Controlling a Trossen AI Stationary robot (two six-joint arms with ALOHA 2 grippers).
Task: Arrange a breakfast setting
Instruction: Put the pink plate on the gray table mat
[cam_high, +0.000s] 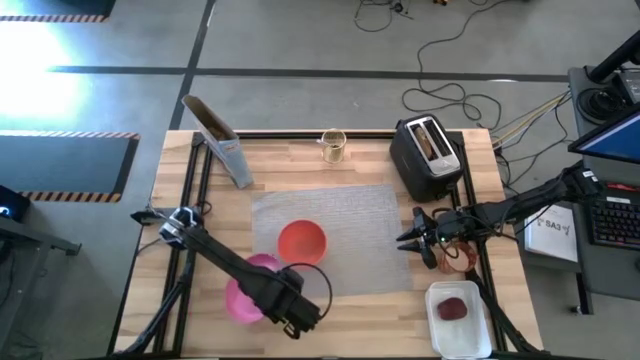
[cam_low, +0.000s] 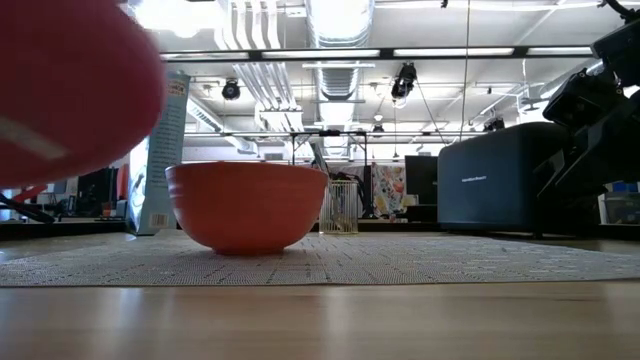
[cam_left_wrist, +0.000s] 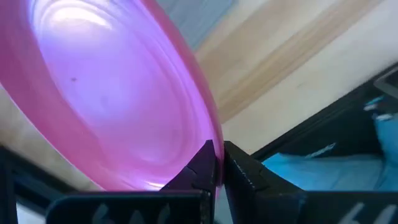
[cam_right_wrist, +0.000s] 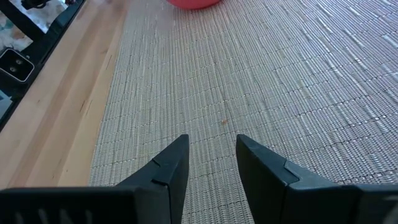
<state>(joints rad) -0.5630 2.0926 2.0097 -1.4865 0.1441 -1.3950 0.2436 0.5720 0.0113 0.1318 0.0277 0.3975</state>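
Items counted on the table: one grey woven placemat (cam_high: 335, 235); one round pink plate (cam_high: 245, 290); one red-orange bowl (cam_high: 301, 243); one black toaster (cam_high: 428, 155); one clear glass cup (cam_high: 332, 145); one white tray (cam_high: 460, 320) holding one dark-red item (cam_high: 452, 309); one upright carton (cam_high: 218, 140).

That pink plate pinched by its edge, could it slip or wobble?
Possibly. The left pincer is shut on just the rim of the pink plate, so it may pivot. Its surface looks glossy, probably slippery. It looks stiff, keeping its shape while tilted.
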